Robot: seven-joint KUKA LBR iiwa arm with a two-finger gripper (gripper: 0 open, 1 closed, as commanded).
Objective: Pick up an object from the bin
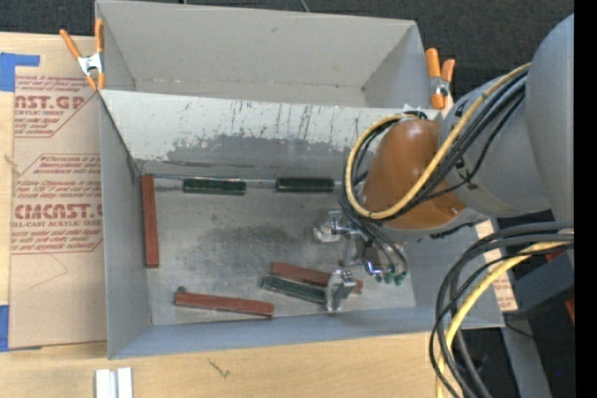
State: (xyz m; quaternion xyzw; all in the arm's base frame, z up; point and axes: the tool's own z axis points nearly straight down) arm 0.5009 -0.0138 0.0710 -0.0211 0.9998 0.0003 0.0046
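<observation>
Lifting is not yet done — jaws are seen low at the dark green stick [294,288]; their opening cannot be told.

Gripper [338,290] near front-right corner of bin [261,51]. Just left of it: front short bar [294,289], end under gripper; rear short bar [298,273] close behind. Farther left, along front wall: long bar [224,303]. Far left: side bar [149,221]. Well behind, left: back-right bar [305,185], back-left bar [215,186].
</observation>
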